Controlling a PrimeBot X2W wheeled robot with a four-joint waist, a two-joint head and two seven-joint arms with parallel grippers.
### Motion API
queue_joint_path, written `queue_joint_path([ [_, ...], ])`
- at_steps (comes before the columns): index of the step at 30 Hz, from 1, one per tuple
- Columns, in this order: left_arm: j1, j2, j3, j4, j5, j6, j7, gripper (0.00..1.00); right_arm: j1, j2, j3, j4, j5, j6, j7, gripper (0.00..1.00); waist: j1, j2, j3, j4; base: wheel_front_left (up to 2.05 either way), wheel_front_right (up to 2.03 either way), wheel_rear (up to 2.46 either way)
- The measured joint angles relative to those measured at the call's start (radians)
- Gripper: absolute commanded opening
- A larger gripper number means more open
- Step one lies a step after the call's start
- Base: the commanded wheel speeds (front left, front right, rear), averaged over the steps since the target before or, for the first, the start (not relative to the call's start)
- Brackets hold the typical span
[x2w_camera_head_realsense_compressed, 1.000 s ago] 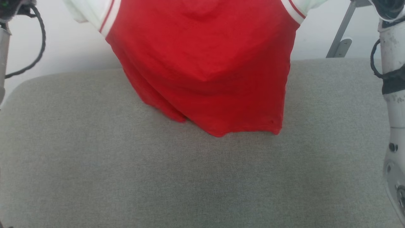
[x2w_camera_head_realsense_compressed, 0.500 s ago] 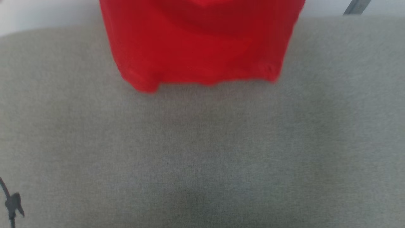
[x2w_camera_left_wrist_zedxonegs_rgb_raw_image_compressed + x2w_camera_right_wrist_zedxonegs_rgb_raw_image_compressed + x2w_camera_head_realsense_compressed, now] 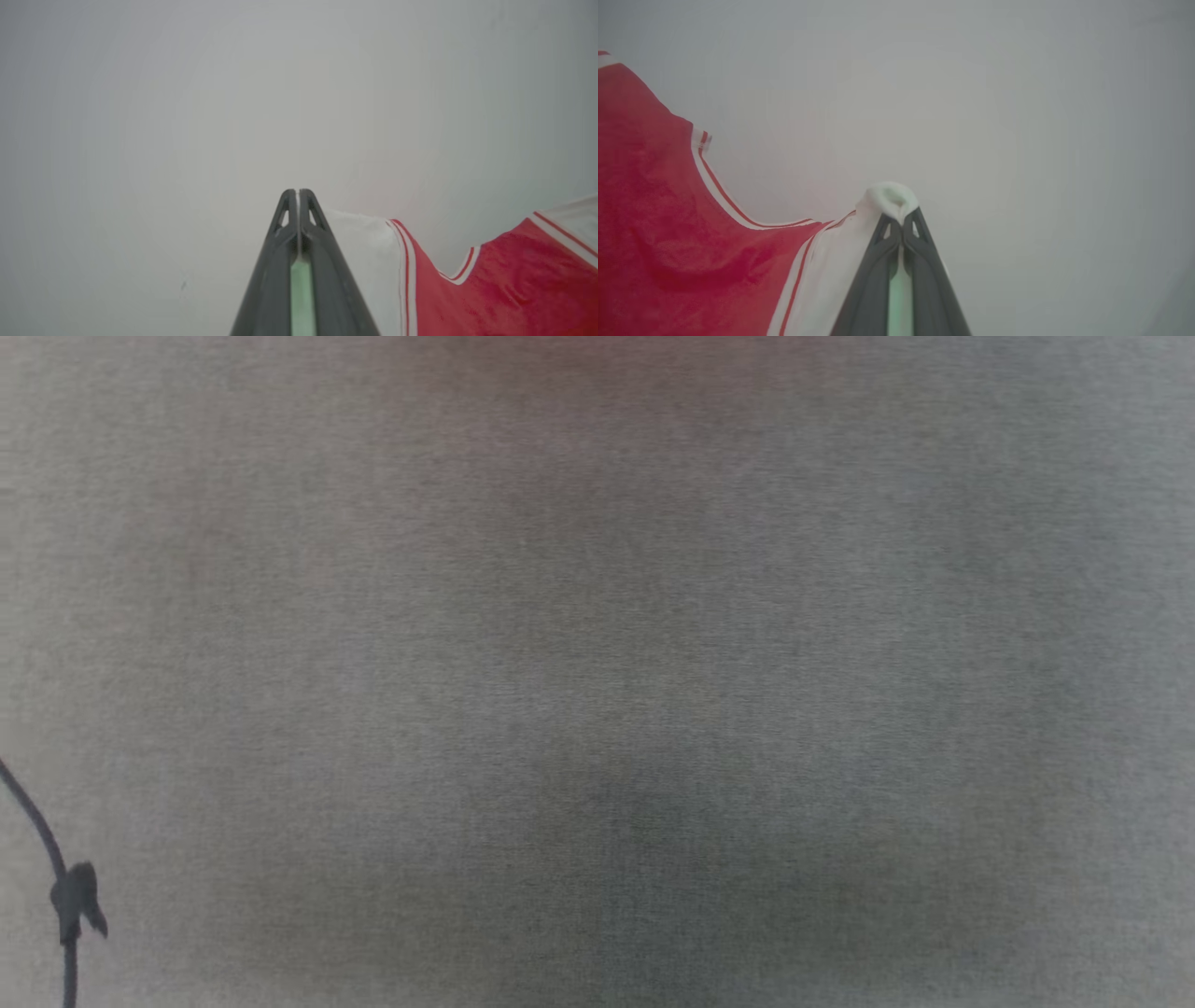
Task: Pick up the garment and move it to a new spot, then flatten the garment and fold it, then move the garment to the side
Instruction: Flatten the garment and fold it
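Bottom middle of the left wrist view, the left gripper (image 3: pixel 298 192) has its two dark fingers pressed tight together. A white sleeve (image 3: pixel 364 252) comes straight off their right side, so it looks clamped on the cloth. From there the garment (image 3: pixel 504 280) runs off to the lower right of the frame: striped trim, then red jersey body. Behind it is just a plain pale grey backdrop (image 3: pixel 187 93).

Over in the right wrist view, the right gripper (image 3: pixel 901 215) is pinched closed too, with a little wad of white fabric (image 3: pixel 893 196) poking out above the tips. The red body fills the left side of that frame and sags between the two grips.

The head view is pretty blurry: a grey woven surface (image 3: pixel 597 672), and a dark cable (image 3: pixel 37 821) with a small tie on it at the lower left edge.
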Motion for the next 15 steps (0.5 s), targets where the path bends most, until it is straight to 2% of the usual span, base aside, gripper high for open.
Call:
queue_joint_path([
  [3, 0.046, -0.005, -0.018, 0.047, -0.001, -0.009, -0.003, 0.0, 0.033, 0.003, 0.035, 0.034, 0.017, 0.0, -0.003, 0.0, 0.0, 0.0, 0.0, 0.018, 0.0, 0.0, 0.0],
  [8, 0.182, -0.023, -0.07, 0.137, -0.038, -0.018, 0.096, 0.0, 0.176, 0.026, 0.114, 0.076, 0.177, 0.0, 0.047, 0.0, 0.0, 0.0, -0.038, 0.029, 0.0, 0.0, 0.0],
  [11, 0.275, -0.015, -0.105, 0.144, -0.084, -0.02, 0.169, 0.0, 0.272, 0.021, 0.176, 0.041, 0.293, 0.0, 0.11, 0.0, 0.0, 0.0, -0.067, 0.034, 0.0, 0.0, 0.0],
  [15, 0.424, 0.001, -0.151, 0.111, -0.151, -0.022, 0.267, 0.0, 0.421, -0.029, 0.259, -0.055, 0.443, 0.0, 0.222, 0.0, 0.0, 0.0, -0.108, 0.038, 0.0, 0.0, 0.0],
])
